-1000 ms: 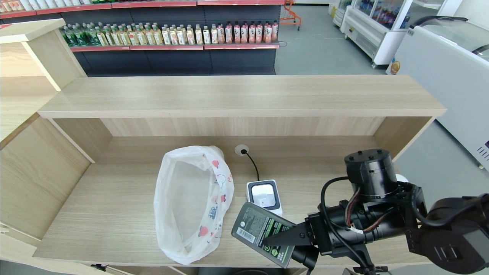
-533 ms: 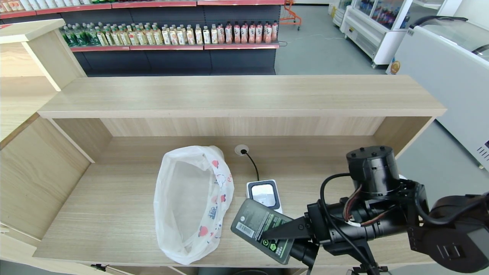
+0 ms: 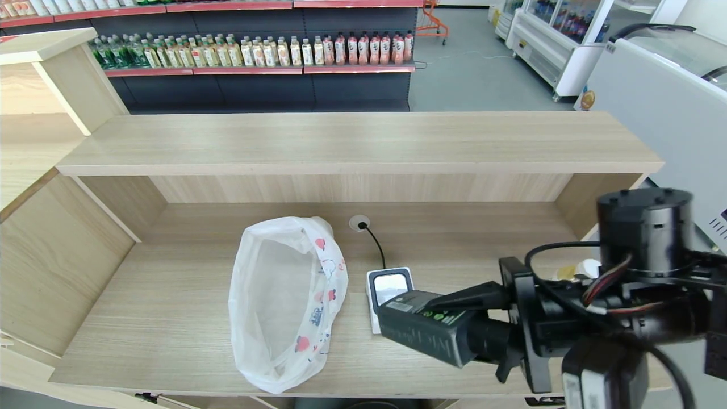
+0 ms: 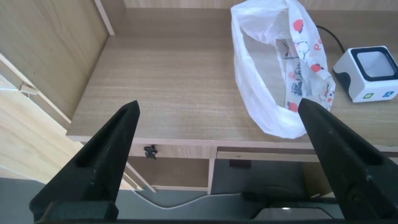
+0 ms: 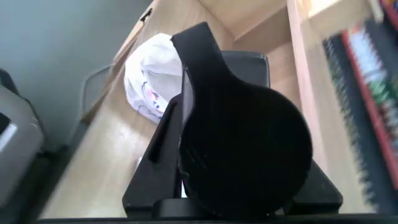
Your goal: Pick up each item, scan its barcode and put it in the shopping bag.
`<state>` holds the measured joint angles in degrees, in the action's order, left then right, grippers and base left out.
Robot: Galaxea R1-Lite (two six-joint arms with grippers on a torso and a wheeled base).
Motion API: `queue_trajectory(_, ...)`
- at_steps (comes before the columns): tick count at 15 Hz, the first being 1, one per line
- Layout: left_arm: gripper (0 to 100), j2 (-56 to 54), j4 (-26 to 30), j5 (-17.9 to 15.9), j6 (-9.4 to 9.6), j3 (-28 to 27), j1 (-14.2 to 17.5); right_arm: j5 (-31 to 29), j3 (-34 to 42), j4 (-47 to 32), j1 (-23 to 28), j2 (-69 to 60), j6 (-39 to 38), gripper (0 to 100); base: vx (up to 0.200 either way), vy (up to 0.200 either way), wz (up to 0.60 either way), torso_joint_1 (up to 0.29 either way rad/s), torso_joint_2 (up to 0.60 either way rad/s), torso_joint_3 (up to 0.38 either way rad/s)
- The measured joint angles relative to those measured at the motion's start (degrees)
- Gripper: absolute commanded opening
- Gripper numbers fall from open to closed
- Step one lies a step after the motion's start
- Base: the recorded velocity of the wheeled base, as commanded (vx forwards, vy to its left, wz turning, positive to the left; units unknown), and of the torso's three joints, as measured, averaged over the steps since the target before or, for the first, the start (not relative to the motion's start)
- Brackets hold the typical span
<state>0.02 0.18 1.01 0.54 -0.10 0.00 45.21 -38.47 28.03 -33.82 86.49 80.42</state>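
Dark grey rectangular packet (image 3: 423,328) juts left from the right claw (image 3: 450,317), pinched between its fingers, over the white square scanner (image 3: 389,283) beside the white plastic bag (image 3: 284,301); left claw (image 4: 217,109) spread wide.

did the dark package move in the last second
Yes. The dark package has turned edge-up and shifted up and to the right, still partly overlapping the barcode scanner's front.
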Motion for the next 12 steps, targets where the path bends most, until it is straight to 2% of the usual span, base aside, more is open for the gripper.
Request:
queue_trajectory(2, 100, 0.0, 0.0, 0.0, 0.0, 0.0, 0.0, -5.95, 2.43, -0.39, 2.29, -7.03, -24.89, 0, 0.0, 0.0, 0.0, 0.0, 0.0, 0.0)
queue_trajectory(5, 100, 0.0, 0.0, 0.0, 0.0, 0.0, 0.0, -21.98, 7.28, -1.71, 4.72, -16.18, -64.0, 0, 0.0, 0.0, 0.0, 0.0, 0.0, 0.0)
queue_trajectory(7, 100, 0.0, -0.02, 0.02, 0.0, 0.0, 0.0, -28.61, 9.37, -4.55, 5.92, -18.64, -87.04, 0, 0.0, 0.0, 0.0, 0.0, 0.0, 0.0)
queue_trajectory(8, 100, 0.0, -0.02, 0.02, -0.02, 0.0, 0.0, -30.31, 9.98, -5.61, 6.62, -18.55, -95.44, 0, 0.0, 0.0, 0.0, 0.0, 0.0, 0.0)
queue_trajectory(9, 100, 0.0, -0.02, 0.0, 0.0, 0.0, 0.0, -31.5, 10.45, -6.33, 7.23, -17.68, -100.54, 0, 0.0, 0.0, 0.0, 0.0, 0.0, 0.0)
queue_trajectory(12, 100, 0.0, -0.02, 0.02, 0.0, 0.02, 0.0, -32.38, 10.01, -5.18, 8.07, -12.98, -106.06, 0, 0.0, 0.0, 0.0, 0.0, 0.0, 0.0)
